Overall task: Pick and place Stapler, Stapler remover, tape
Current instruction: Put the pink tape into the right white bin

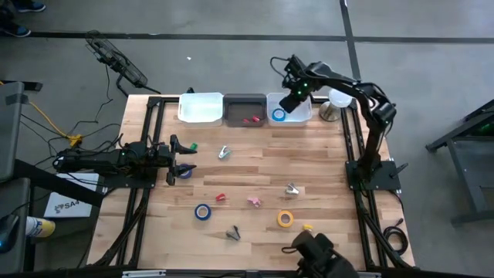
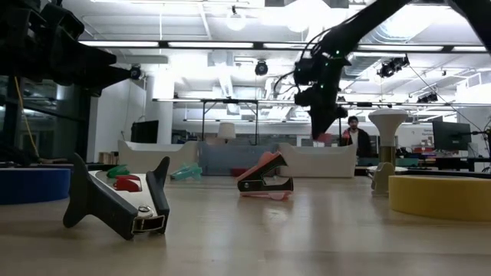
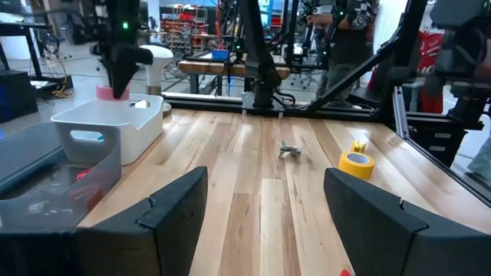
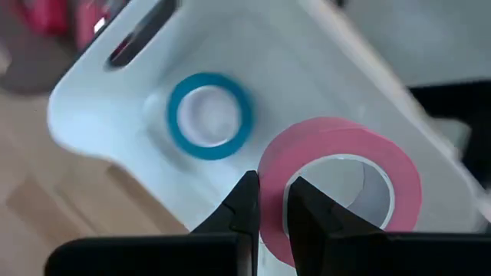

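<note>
My right gripper (image 1: 292, 100) hangs over the white bin (image 1: 307, 116) at the table's far edge, shut on a pink roll of tape (image 4: 383, 165). A cyan roll (image 4: 173, 115) lies flat on that bin's floor. More tape lies flat on the table: a yellow roll (image 1: 285, 218) and a blue one (image 1: 202, 211). Staple removers (image 1: 225, 152) (image 1: 291, 188) (image 1: 233, 232) are scattered over the middle. The small red and green pieces are staplers. At the table's left edge my left gripper (image 1: 176, 161) waits open, pointing level across the table. My right gripper holds the pink roll by its wall (image 4: 268, 165), one finger (image 4: 311, 211) inside the open centre and one (image 4: 244, 203) outside. The fingers come from above, pointing steeply down. The roll is lifted clear above the bin, its open centre facing the wrist camera.
A grey bin (image 1: 244, 110) with small red pieces and another white bin (image 1: 201, 106) stand along the far edge, left of the bin under my right gripper. Another blue roll (image 1: 185, 173) lies by my left gripper. Small red (image 1: 221, 198), pink (image 1: 253, 201) and green (image 1: 193, 145) pieces lie about.
</note>
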